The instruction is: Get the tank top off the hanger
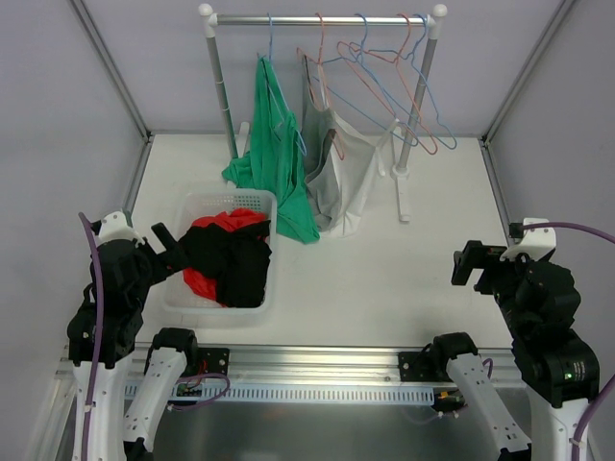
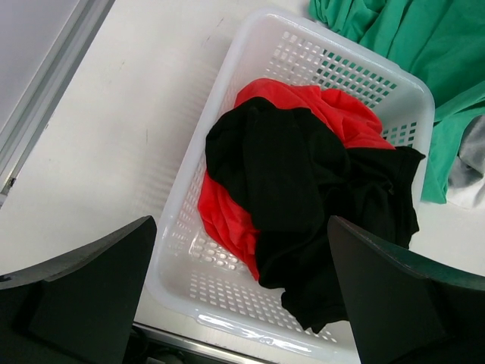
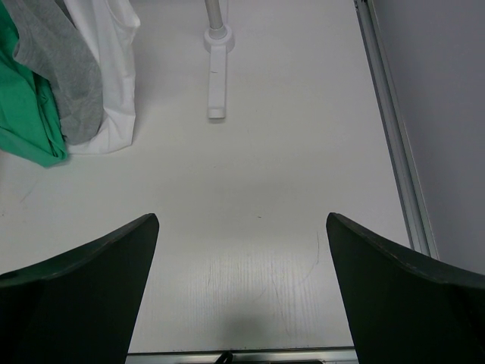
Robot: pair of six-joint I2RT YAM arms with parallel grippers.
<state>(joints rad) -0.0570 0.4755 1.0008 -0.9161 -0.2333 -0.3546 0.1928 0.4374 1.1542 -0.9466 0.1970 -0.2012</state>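
Both pincers gape, grasping nothing: left pincer (image 2: 239,250) by the basket (image 2: 198,121), right pincer (image 3: 242,227) over the table (image 3: 250,152).

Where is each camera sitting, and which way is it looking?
Top external: high behind the robot, facing forward and down over table, clothes rack, green tank top; left gripper and right gripper show, open.
Left wrist: behind the left gripper, looking down into the white basket of clothes; its fingers show.
Right wrist: behind the right gripper, looking down at table and rack foot; its fingers show.
Shared: both wrist views catch the green tank top.
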